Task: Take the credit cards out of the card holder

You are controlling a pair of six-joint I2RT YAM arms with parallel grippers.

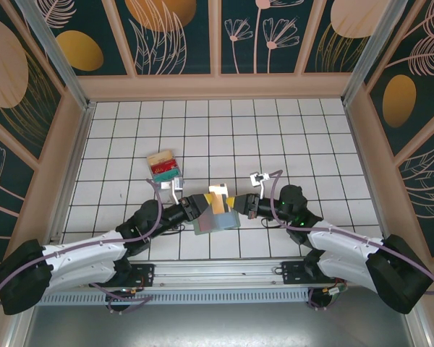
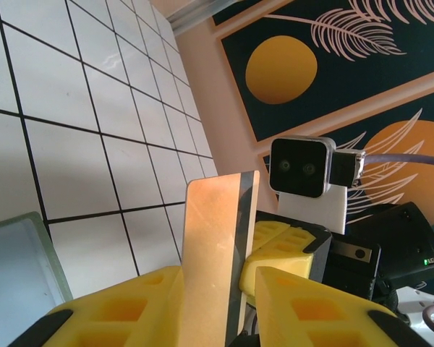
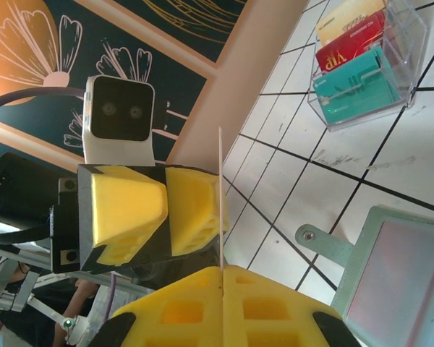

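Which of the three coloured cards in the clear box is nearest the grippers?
The teal card, at the near end of the box; the red card and tan card stand behind.

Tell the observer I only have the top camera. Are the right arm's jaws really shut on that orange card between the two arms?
Observer: Yes. In the right wrist view the right gripper's jaws are shut on the credit card, which shows edge-on there.
Operator: And the left side?
Observer: In the left wrist view the card stands between the left gripper's yellow jaws. I cannot tell whether they pinch it.
Operator: Anything on the card's face?
Observer: A dark band runs down one long side of its pale orange face.
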